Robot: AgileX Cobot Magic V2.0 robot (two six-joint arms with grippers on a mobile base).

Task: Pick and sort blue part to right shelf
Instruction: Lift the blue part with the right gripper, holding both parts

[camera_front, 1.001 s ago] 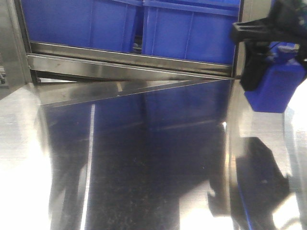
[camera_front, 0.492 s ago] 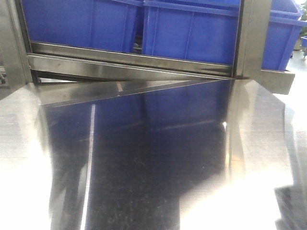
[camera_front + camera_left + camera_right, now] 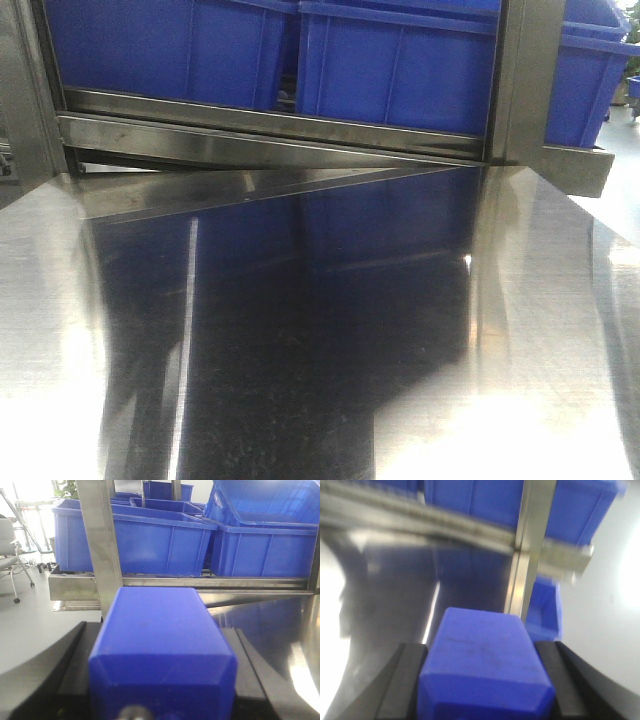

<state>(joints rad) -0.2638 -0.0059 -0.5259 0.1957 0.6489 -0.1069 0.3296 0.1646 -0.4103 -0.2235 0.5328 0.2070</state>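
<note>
In the left wrist view a blue part (image 3: 160,625), a blocky piece with chamfered edges, fills the space between my left gripper's (image 3: 161,652) black fingers (image 3: 67,675), which are shut on it. The right wrist view is blurred; there a second blue part (image 3: 482,650) sits clamped in my right gripper (image 3: 481,667). The right shelf shows as a steel front rail (image 3: 270,125) under large blue bins (image 3: 400,70), with its upright post (image 3: 532,540) ahead of the right gripper. Neither gripper appears in the front view.
A reflective steel tabletop (image 3: 300,330) runs up to the shelf rail. The rail's stub end (image 3: 580,170) juts out at the right. A further blue bin (image 3: 543,607) lies beyond the post. An office chair (image 3: 12,555) stands on the floor at the left.
Two seconds ago my right gripper held its blue part at the front view's upper right edge; it has since left that view. The table and shelf have not moved.
</note>
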